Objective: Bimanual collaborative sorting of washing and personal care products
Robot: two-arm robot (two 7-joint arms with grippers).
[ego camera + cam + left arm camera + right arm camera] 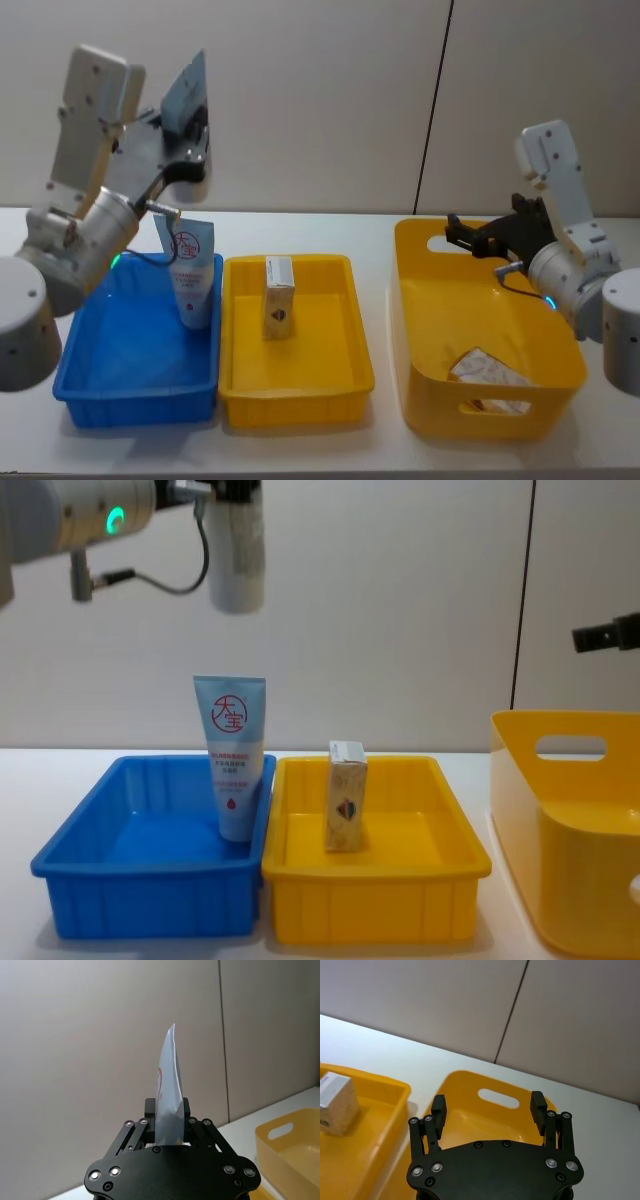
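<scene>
Left hand (190, 122) is up high above the blue tray (120, 395), clamped on a pale blue tube (186, 85) with the cap end hanging down. From the chest view it sits almost straight over a second tube (193, 278), which stands in that tray propped against the wall next to the yellow tray (345, 395). A cream carton (279, 297) stands upright in the yellow one. Right hand (478, 236) hovers over the yellow basket (425, 300), fingers spread and gripping nothing. A soft pack (488, 372) lies on the basket floor. This looks like the lift out of blue for a handover to the right hand. To do it well, stay high first, clear of the standing tube so it isn't toppled. Then bring the tube to the right hand and let go only once that hand has a firm hold.
</scene>
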